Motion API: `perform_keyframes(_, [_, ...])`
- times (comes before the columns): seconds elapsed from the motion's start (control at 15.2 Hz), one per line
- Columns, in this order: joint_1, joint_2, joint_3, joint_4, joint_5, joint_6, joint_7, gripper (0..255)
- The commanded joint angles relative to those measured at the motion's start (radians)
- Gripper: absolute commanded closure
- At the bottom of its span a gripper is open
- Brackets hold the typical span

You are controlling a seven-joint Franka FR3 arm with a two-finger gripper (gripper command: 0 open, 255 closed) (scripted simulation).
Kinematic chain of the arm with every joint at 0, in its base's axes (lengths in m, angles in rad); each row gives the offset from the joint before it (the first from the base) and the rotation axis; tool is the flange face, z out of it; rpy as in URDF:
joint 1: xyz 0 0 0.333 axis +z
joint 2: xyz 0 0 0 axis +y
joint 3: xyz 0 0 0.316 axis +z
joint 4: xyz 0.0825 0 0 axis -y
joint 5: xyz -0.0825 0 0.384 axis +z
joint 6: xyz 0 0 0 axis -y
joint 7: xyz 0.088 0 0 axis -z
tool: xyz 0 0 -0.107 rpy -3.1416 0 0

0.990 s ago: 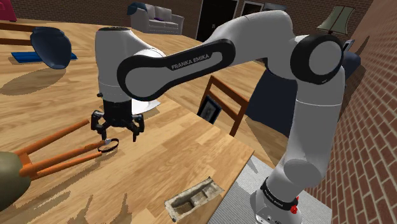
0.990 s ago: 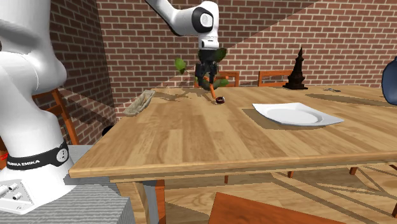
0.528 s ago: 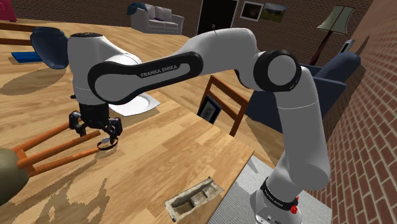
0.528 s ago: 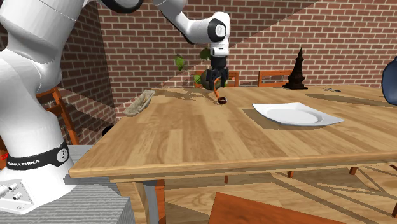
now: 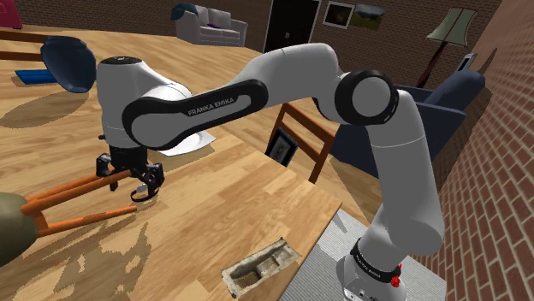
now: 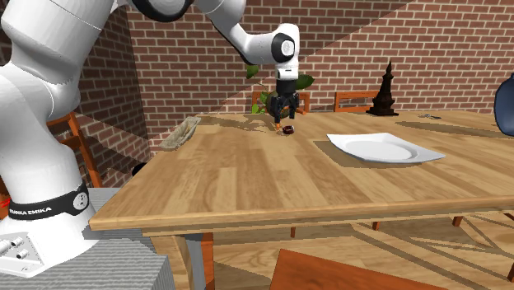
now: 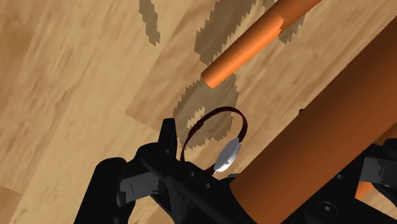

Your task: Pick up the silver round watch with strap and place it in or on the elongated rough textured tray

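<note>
Watch (image 7: 227, 154): round silver face, dark strap curled into a loop. It lay on the wooden table (image 6: 247, 177), not lifted. In the wrist view the face sat just beside a thick orange rod (image 7: 318, 146) and close to one black finger (image 7: 167, 137). The strap loop stood up off the wood and threw a shadow. The second exterior view placed the watch (image 6: 287, 128) on the far part of the table, directly under the gripper (image 6: 284, 117).

Gripper: jaws stood wide apart, clasping nothing. The thick orange rod ran through the gap between them. The watch lay in that same gap, hard by the one finger; whether they touched could not be made out. A second orange rod (image 7: 254, 41) ended just beyond the strap loop.

Shoulder view: both rods ran toward that view's left, to an olive rounded body (image 5: 13, 238) at the edge. Tray (image 5: 261, 267): grey, rough, elongated, set at the table corner near the stand, well apart from the watch.

Second exterior view: the tray lay toward that view's left table edge. A white plate (image 6: 383, 148) lay to the right of the watch, a dark spire-shaped ornament (image 6: 385, 89) farther back, and a brick wall (image 6: 428, 41) behind.
</note>
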Motion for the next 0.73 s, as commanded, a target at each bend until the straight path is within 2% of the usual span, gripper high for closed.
perform_keyframes(0.0, [0.012, 0.021, 0.002, -0.004, -0.001, 0.002, -0.001, 0])
perform_keyframes(0.33, [0.012, 0.021, 0.002, -0.004, 0.0, 0.002, -0.001, 0])
perform_keyframes(0.4, [0.012, 0.023, 0.001, -0.003, -0.001, 0.003, -0.002, 255])
perform_keyframes(0.66, [0.012, 0.026, 0.0, 0.0, -0.002, 0.004, -0.003, 255])
